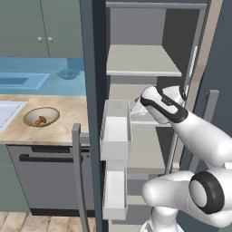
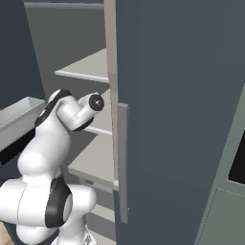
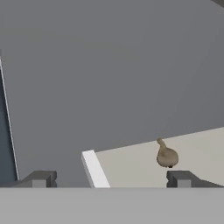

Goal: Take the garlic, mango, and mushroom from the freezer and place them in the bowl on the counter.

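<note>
Garlic (image 3: pixel 166 156) sits on a pale freezer (image 1: pixel 145 59) shelf, just above the gripper (image 3: pixel 111 179), whose jaws stand wide apart, holding nothing. Left of the freezer, the bowl (image 1: pixel 53 118) rests on the counter (image 1: pixel 68 127).

Grey-green wall cupboards with small round knobs (image 1: pixel 44 40) hang top left. Dark dishwasher front with a long bar handle (image 1: pixel 47 181) below. Pale wood-plank floor (image 1: pixel 27 222) bottom left. Light even, shadowless.

We cannot make out the small brown thing (image 1: pixel 40 120) in the bowl (image 1: pixel 41 116), the arm (image 1: pixel 181 122) hides part of the freezer (image 1: pixel 145 72) shelves, and the sink (image 1: pixel 9 113) is cut off.
</note>
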